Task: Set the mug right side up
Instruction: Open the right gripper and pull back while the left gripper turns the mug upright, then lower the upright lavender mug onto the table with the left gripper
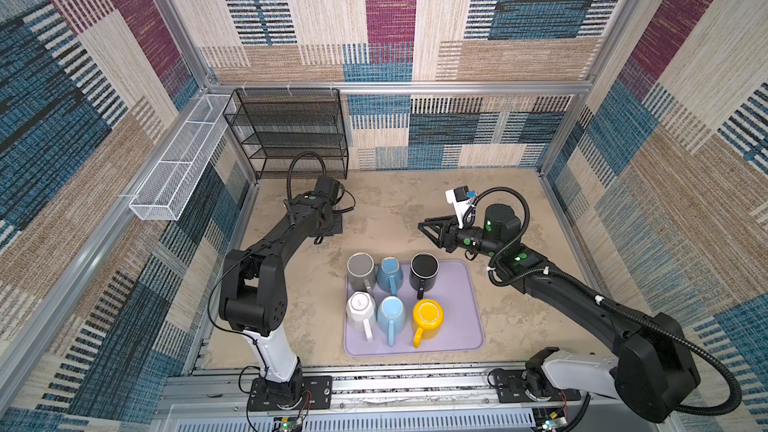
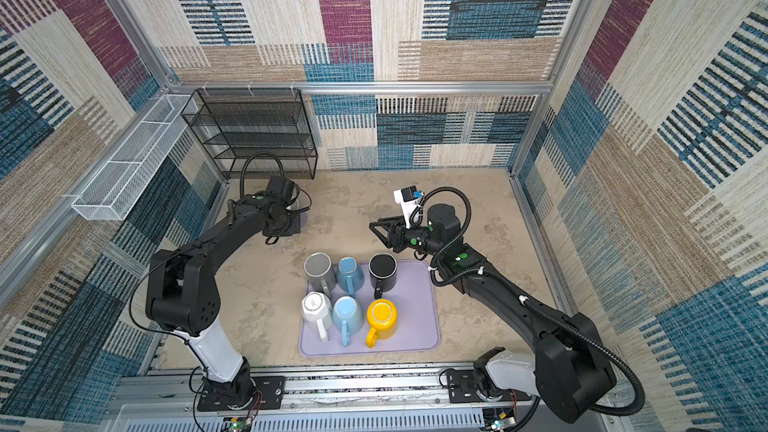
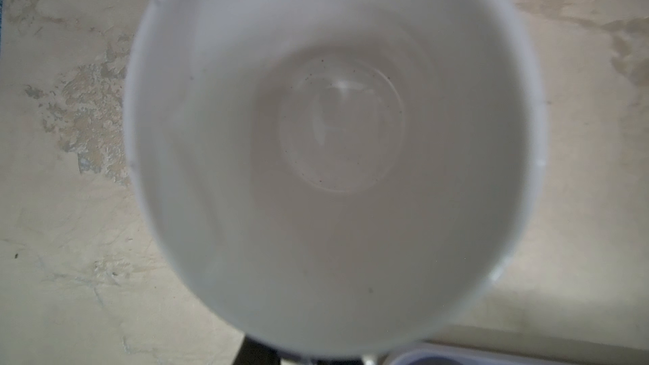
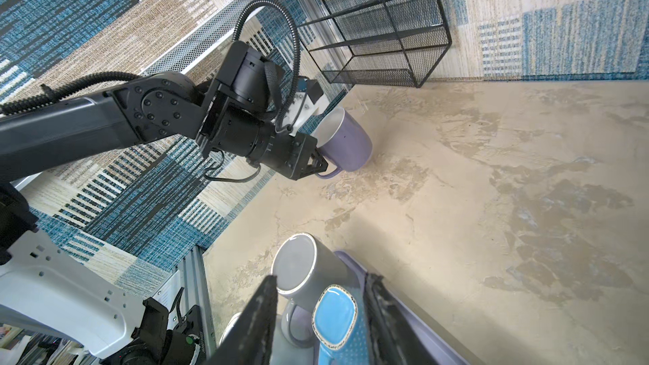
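Mug point(image 4: 346, 142), purple, sits left of centre near the black rack point(image 1: 291, 135), its handle clamped by the left gripper point(image 4: 321, 166). Right gripper point(image 1: 422, 227) hangs parted and empty over bare table point(image 1: 395, 197) above the tray's point(image 1: 465, 326) upper edge.

Mottled beige tabletop point(image 1: 511, 326). Bears a lilac tray point(image 1: 463, 309) near the front edge. Holds a black mesh rack point(image 1: 291, 135) at the far-left corner.
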